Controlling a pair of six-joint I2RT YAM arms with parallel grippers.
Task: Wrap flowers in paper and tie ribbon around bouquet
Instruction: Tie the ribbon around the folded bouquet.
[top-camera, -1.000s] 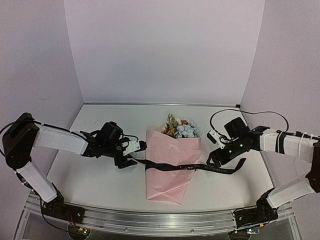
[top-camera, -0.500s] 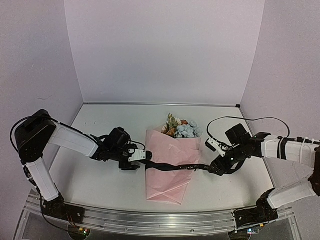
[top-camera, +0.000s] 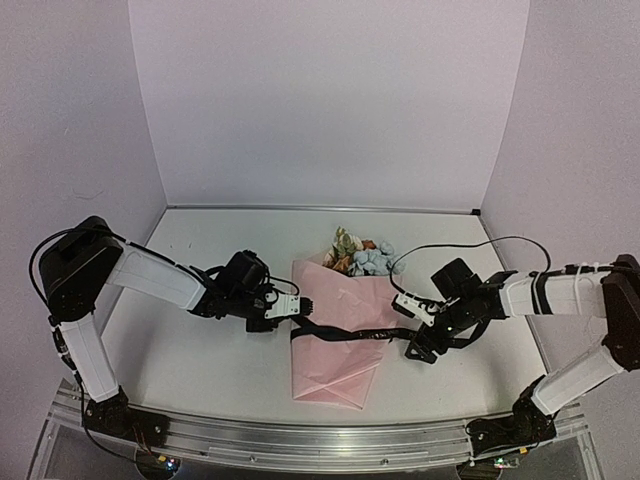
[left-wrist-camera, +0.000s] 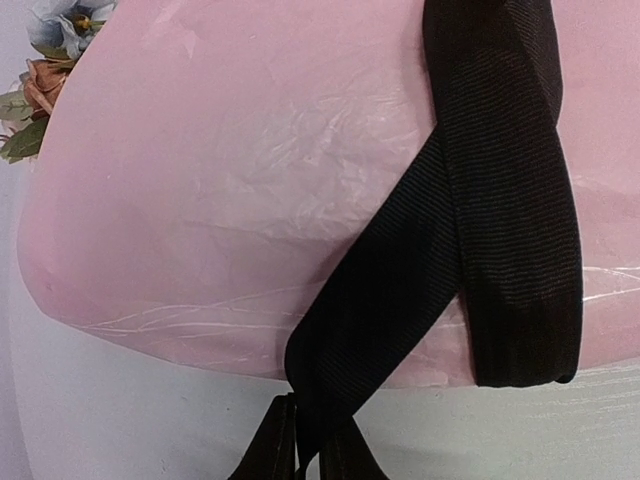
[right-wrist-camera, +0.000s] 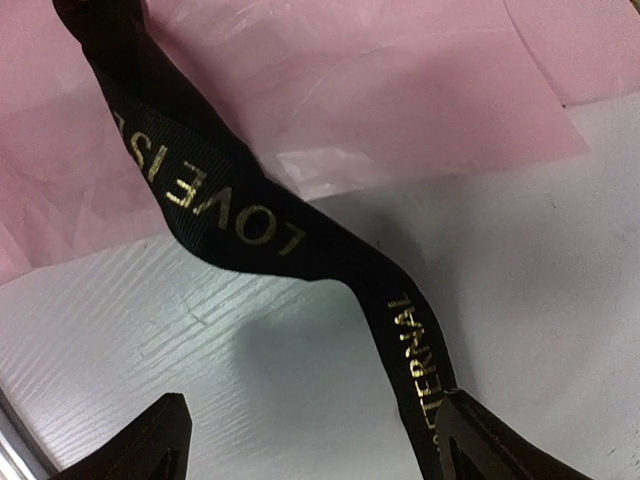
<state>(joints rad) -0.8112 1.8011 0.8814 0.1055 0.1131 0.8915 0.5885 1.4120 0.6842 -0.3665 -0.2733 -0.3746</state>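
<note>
One bouquet (top-camera: 330, 290), one ribbon (top-camera: 350, 335), two hands. The bouquet lies mid-counter (top-camera: 200, 360), flowers (top-camera: 360, 258) at the far end and the ribbon across its middle. The left hand (top-camera: 297, 310) is pinched tight on the ribbon's left end, right by the pink paper's edge. The right hand (top-camera: 415, 332) is spread wide, with the ribbon brushing one finger but not gripped. A second ago both hands sat further out, and the left one was still open.

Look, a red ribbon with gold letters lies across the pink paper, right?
Not red: the ribbon is black. The right wrist view shows it, with gold letters, lying across the pink paper.
</note>
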